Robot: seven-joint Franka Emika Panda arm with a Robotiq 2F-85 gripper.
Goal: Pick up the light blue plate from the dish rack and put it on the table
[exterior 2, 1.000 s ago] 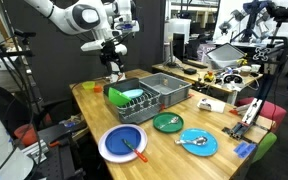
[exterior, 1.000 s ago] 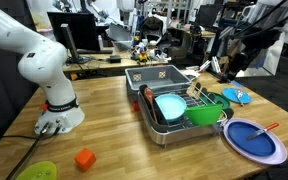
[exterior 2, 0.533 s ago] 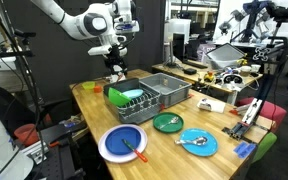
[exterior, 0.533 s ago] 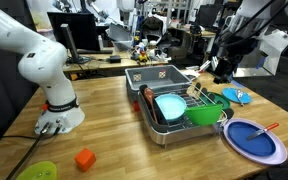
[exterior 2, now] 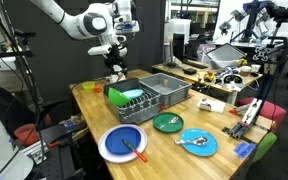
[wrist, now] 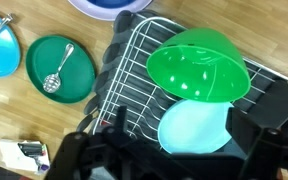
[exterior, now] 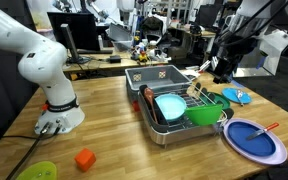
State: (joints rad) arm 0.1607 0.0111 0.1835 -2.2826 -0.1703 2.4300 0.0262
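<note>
Hanging over the rack (exterior: 174, 138), the fingers (wrist: 84, 158) are wide apart and hold nothing. The light blue plate (wrist: 194, 128) shows in the gap between them in the wrist view. It sits in the rack, right beside the green bowl (wrist: 197, 65), and the bowl's edge covers a bit of it. It leans on the wires.

It looks like thin plastic, so I think it is light and stiff and will not break if it drops. It is smooth too, so it may slip. The best place to grab it is the rim on the side away from the bowl, with one finger over the edge and one under it. Then the bowl should not get bumped. A bare spot on the bench (exterior: 104, 115) is near.

I can read no words or labels on the light blue plate, the bowl or the rack.
</note>
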